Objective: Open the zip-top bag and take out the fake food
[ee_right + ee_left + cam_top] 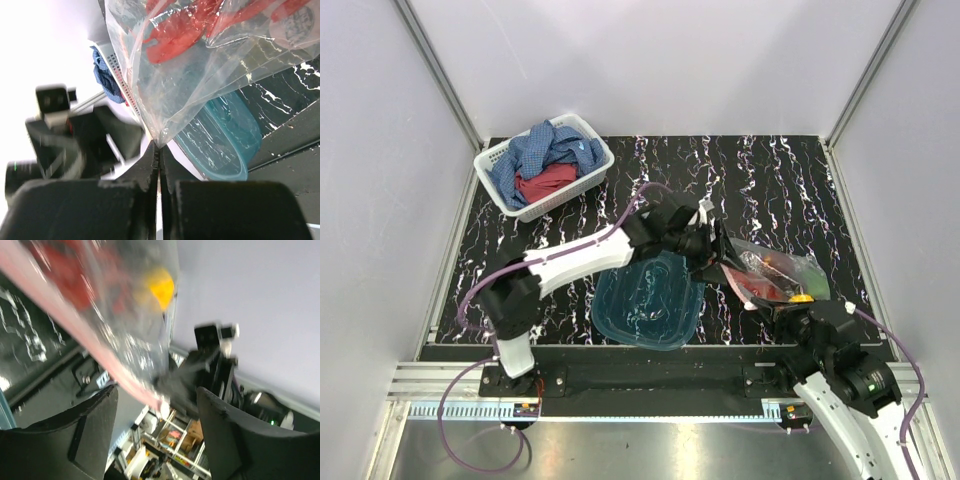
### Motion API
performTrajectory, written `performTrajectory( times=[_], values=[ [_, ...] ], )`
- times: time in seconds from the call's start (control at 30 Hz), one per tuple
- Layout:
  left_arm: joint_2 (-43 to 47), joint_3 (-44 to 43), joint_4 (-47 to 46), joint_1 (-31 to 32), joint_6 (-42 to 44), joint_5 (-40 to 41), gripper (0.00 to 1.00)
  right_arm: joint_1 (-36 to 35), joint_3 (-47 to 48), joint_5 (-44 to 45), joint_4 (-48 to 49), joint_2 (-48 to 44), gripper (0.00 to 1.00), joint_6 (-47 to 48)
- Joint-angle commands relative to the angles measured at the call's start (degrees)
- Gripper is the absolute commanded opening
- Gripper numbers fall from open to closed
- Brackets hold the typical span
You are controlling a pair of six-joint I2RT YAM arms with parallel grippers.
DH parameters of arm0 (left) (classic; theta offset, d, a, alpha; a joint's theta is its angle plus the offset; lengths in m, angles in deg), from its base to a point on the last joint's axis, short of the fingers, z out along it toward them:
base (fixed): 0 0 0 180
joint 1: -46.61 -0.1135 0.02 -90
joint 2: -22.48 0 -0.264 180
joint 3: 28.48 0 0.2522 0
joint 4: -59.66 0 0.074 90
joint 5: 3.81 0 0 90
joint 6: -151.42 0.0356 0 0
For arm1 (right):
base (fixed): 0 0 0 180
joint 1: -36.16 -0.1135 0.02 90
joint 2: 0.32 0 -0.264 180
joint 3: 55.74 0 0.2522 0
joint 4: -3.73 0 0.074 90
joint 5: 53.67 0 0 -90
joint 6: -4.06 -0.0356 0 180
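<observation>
The zip-top bag point(775, 272) is a clear, crinkled plastic pouch with a pinkish-red zip strip point(75, 327) along its mouth. Whether the mouth is sealed cannot be told. It sits tilted over the near right part of the table point(800, 180). The fake food is inside, bunched together: a red lobster point(172, 32), a yellow fruit point(802, 297) at the near end, and other red pieces.

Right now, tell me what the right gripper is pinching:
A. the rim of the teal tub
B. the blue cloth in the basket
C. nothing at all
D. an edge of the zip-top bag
D: in the right wrist view the right gripper has its jaws shut on the bottom edge of the zip-top bag, and the red lobster shows inside the plastic just above.
</observation>
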Motion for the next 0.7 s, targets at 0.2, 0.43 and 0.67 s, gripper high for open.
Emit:
performTrajectory(
  times=[0.2,0.43,0.67],
  values=[
    [7.04,5.78,-6.94,7.37,-8.09,0.41,0.6,-0.01,1.88,1.26,4.7,1.31,0.0,-3.49],
    [6.69,8.6,-13.18,7.46,-14.61,2.95,0.55,-0.01,1.97,2.23,4.79,0.43,0.0,-4.11],
    [4.75,7.98,-16.25,7.37,-19.08,2.78,0.45,-0.01,1.88,3.11,3.73,-1.58,0.0,-4.11]
  ],
)
